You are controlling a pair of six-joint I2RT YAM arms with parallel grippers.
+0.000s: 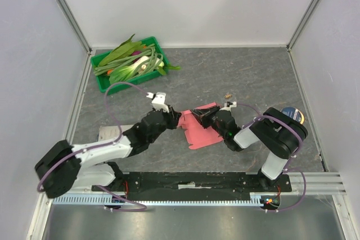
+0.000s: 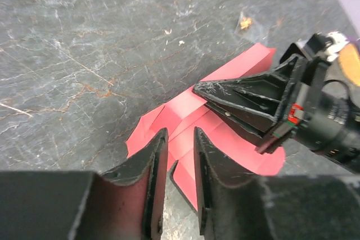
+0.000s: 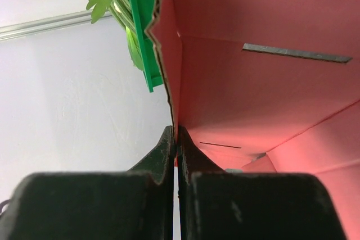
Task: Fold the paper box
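Grey surface (image 1: 242, 77) stretches away beyond both pincers, with the green tray (image 1: 101, 82) well off past the left pincer (image 2: 180, 136). The paper box (image 1: 203, 134) lies part-folded between the two arms, under their tips. The right pincer (image 3: 175, 136) is clamped, seemingly on the edge of a panel stood upright beside it, though its own fingers hide the contact. The left pincer, jaws narrowly parted and holding nothing, hangs just above the flap nearest it. Raising the side walls looks to be the step in hand. The next move likely calls for the left pincer to catch that flap and lift it against the held panel.
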